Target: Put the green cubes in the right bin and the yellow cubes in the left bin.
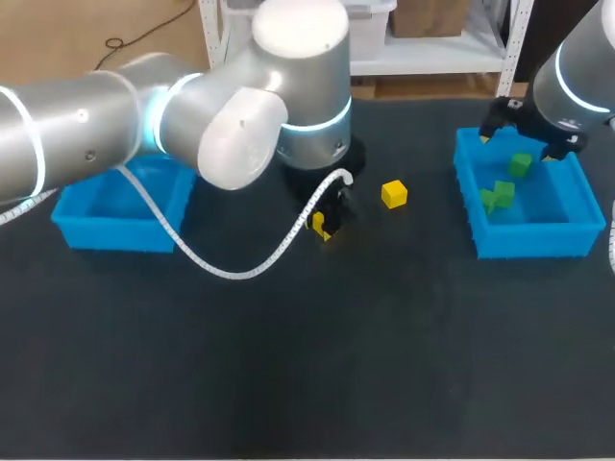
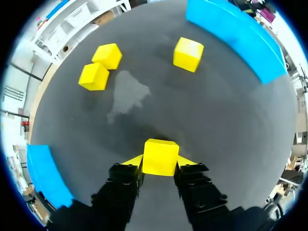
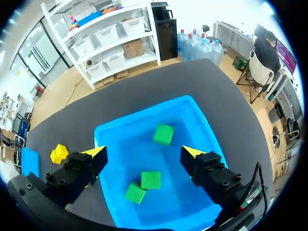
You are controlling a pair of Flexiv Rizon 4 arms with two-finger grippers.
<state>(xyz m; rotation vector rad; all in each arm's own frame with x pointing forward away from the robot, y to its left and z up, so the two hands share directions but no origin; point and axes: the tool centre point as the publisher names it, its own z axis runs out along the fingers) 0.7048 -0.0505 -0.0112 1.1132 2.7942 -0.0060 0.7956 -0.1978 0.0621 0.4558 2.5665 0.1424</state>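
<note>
left wrist view: left gripper (image 2: 161,162) clamps 1 cube (image 2: 161,155). left bin (image 1: 115,235) lies well apart, on that arm's side. right gripper (image 3: 143,153) stands open.

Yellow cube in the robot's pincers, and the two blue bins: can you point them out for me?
yellow cube (image 2: 160,157): left wrist view, the face toward the camera.
left bin (image 1: 110,233): head view, its near wall.
right bin (image 1: 524,240): head view, its near wall.

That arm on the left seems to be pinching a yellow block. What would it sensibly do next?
Probably lift it straight up: the left jaws press the yellow cube from both sides, down at the table, and yellow cubes belong in the left bin.
</note>
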